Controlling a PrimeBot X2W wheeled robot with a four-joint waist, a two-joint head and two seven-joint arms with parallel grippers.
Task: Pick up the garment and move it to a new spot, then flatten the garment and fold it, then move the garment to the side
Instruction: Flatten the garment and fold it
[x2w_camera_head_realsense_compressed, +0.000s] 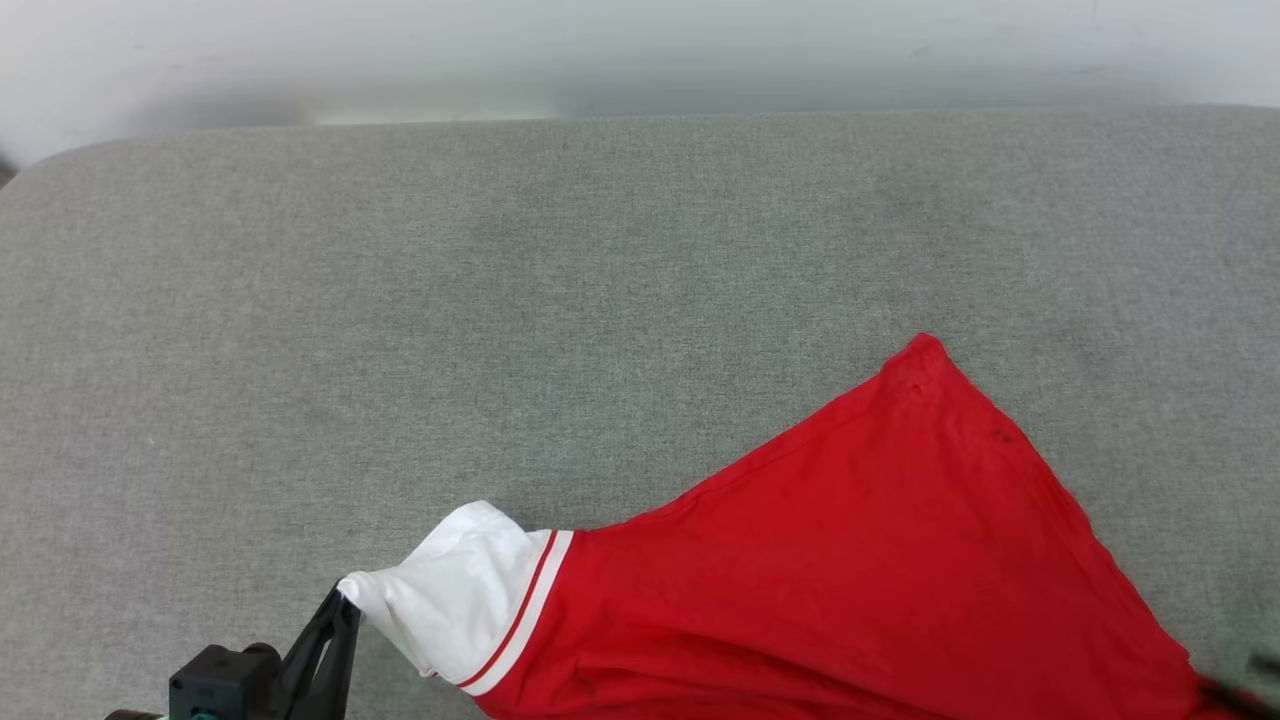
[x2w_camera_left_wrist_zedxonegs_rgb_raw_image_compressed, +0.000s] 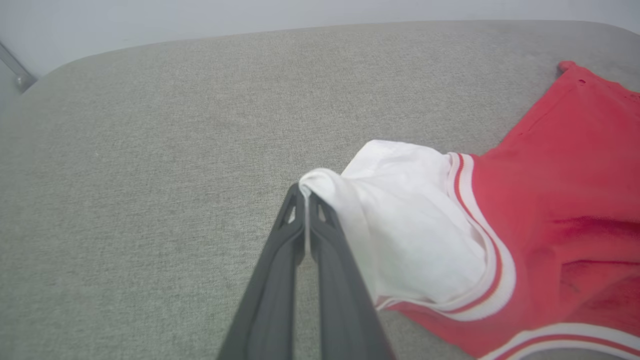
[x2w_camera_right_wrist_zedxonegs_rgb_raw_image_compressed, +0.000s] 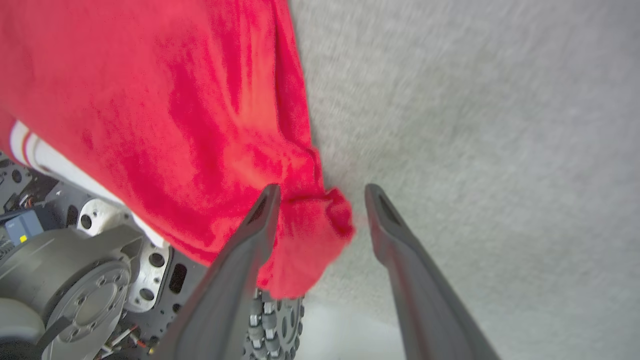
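Observation:
The garment (x2w_camera_head_realsense_compressed: 850, 560) lies on the grey surface at the lower right, red body spread out, one white sleeve (x2w_camera_head_realsense_compressed: 460, 590) with red-striped trim pointing left. My left gripper (x2w_camera_head_realsense_compressed: 343, 598) is at the bottom left, shut on the tip of that sleeve; in the left wrist view the white sleeve (x2w_camera_left_wrist_zedxonegs_rgb_raw_image_compressed: 410, 220) is pinched between the closed fingertips of the left gripper (x2w_camera_left_wrist_zedxonegs_rgb_raw_image_compressed: 306, 189). My right gripper (x2w_camera_right_wrist_zedxonegs_rgb_raw_image_compressed: 322, 189) stands open, and a bunched red corner of the garment (x2w_camera_right_wrist_zedxonegs_rgb_raw_image_compressed: 320, 220) sits between its fingers, against the left one. A dark blur of the right gripper (x2w_camera_head_realsense_compressed: 1238, 692) shows at the bottom right corner.
The grey fabric-covered table (x2w_camera_head_realsense_compressed: 500, 300) stretches wide to the left and back, ending at a pale wall (x2w_camera_head_realsense_compressed: 640, 50). In the right wrist view the garment's edge hangs past the table's near side above the robot's metal base (x2w_camera_right_wrist_zedxonegs_rgb_raw_image_compressed: 75, 280).

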